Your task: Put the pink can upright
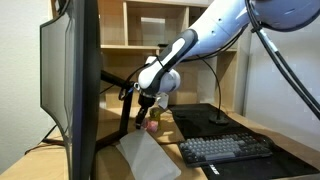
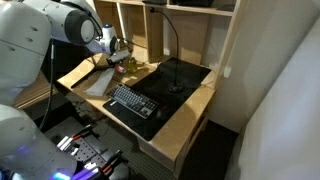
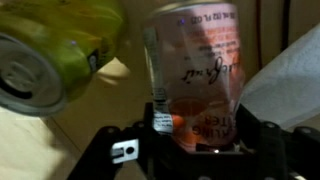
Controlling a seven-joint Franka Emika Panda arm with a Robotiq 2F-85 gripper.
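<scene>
In the wrist view, the yellow can [image 3: 55, 50] lies just left of the pink can [image 3: 195, 60] and crowds that side, while white paper [image 3: 290, 85] closes off the right. The pink can fills the gripper [image 3: 197, 112] gap. In an exterior view, the monitor [image 1: 70, 85] walls off the near left. The keyboard [image 1: 225, 150] and lamp [image 1: 218, 120] occupy the right.

Light wooden shelving [image 1: 150, 25] rises behind a pale wooden desk [image 2: 192, 108], beside a plain white wall [image 1: 285, 95].

White arm [image 1: 205, 35] slanting down from upper right in an exterior view, gripper [image 1: 148, 112] pointing downward, fingers [image 3: 158, 118] clamped on both sides of the pink can [image 3: 195, 70]
</scene>
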